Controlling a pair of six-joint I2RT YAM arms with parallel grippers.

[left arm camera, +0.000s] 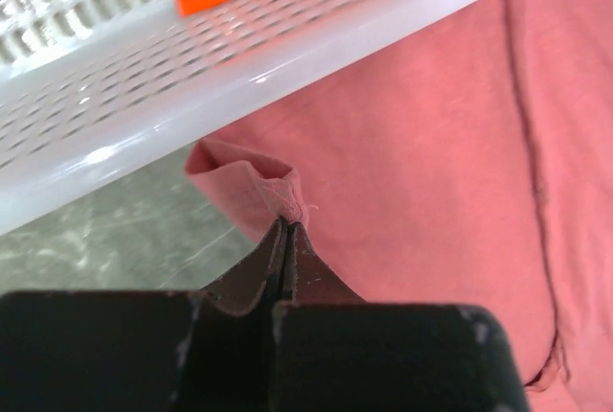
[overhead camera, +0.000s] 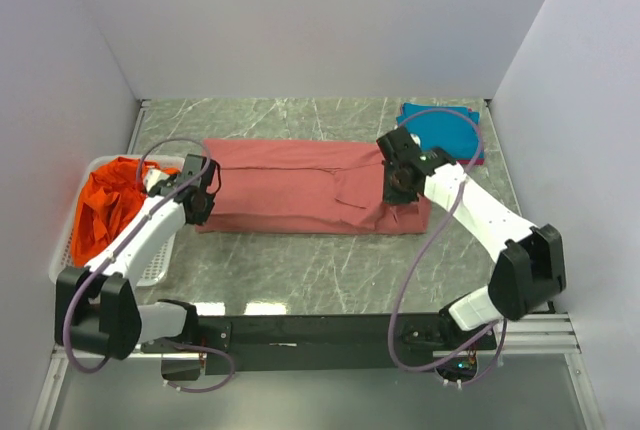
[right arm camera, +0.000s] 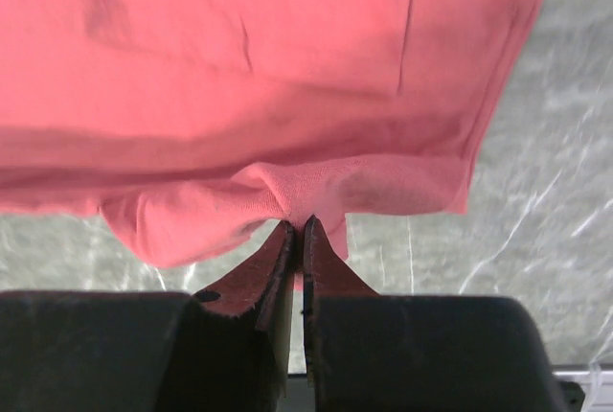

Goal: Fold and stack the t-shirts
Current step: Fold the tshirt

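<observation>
The salmon-red t-shirt (overhead camera: pixel 300 185) lies as a long folded band across the middle of the table. My left gripper (overhead camera: pixel 200 193) is shut on its left end; the left wrist view shows the pinched cloth (left arm camera: pixel 268 187) at the fingertips (left arm camera: pixel 284 225). My right gripper (overhead camera: pixel 398 182) is shut on its right end, with cloth (right arm camera: pixel 287 96) bunched at the tips (right arm camera: pixel 298 223). The orange t-shirt (overhead camera: pixel 105 205) is heaped in the basket. The teal-blue t-shirt (overhead camera: pixel 445 130) lies folded at the back right on the magenta one (overhead camera: pixel 478 159), of which only an edge shows.
The white mesh basket (overhead camera: pixel 160 260) stands at the left, its rim (left arm camera: pixel 239 67) close to my left gripper. White walls enclose the table on the left, back and right. The marbled table top (overhead camera: pixel 330 265) runs in front of the shirt.
</observation>
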